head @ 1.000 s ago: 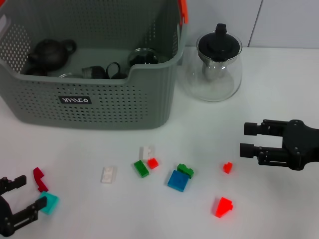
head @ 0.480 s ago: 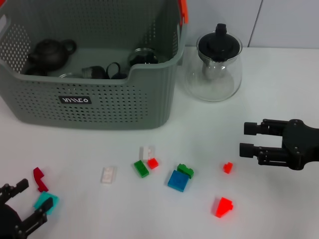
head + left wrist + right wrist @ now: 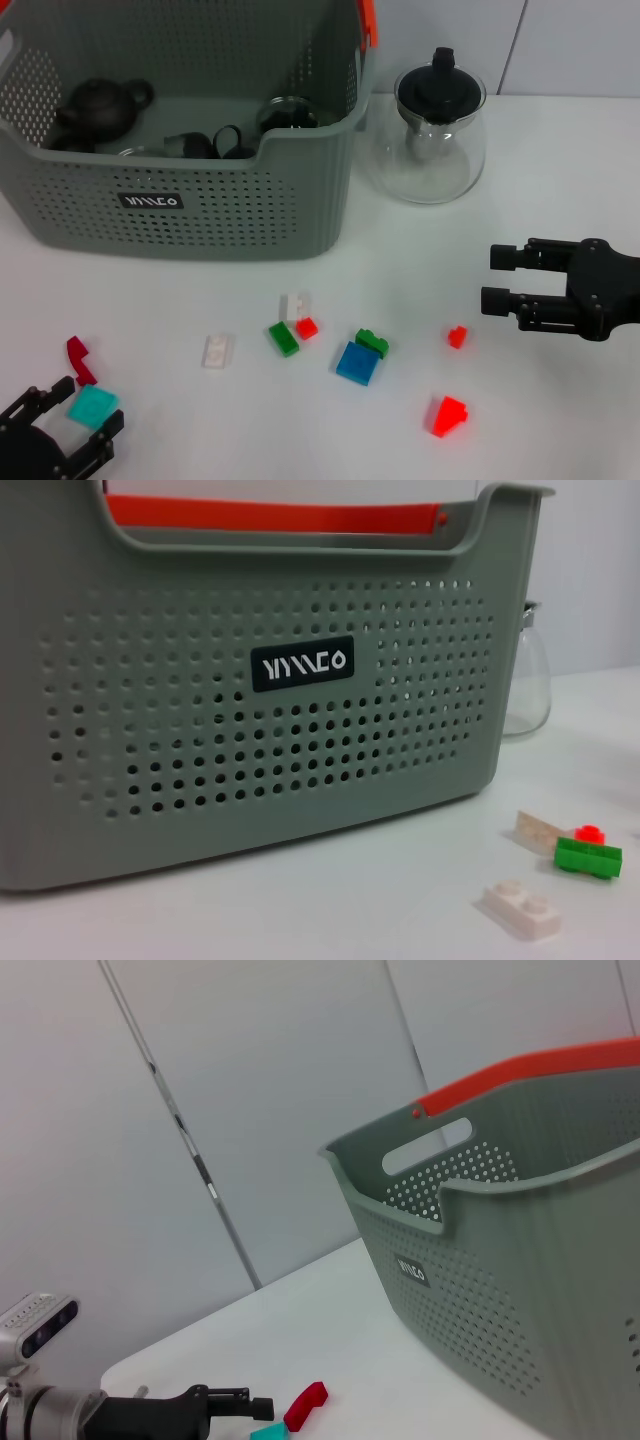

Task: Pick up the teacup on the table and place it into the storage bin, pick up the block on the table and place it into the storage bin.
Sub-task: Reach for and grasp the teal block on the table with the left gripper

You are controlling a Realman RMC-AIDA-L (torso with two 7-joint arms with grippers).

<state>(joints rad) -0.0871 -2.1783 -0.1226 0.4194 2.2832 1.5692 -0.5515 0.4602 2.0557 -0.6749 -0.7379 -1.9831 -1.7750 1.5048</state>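
Left gripper [image 3: 72, 424] sits low at the near left table [image 3: 560, 160] edge, jaws apart around the teal block [image 3: 92, 406]. Right gripper [image 3: 497, 278] hovers at right, jaws apart, empty. Bin [image 3: 200, 215] stands behind.

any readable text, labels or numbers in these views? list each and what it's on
"YIMCO", roughly: white stylised letters on a small black label on the front wall of the grey storage bin; left wrist view, exact letters uncertain.
Same label in the head view: too small to read reliably.
Same label in the right wrist view: too blurred to read.
No other text or numbers show.
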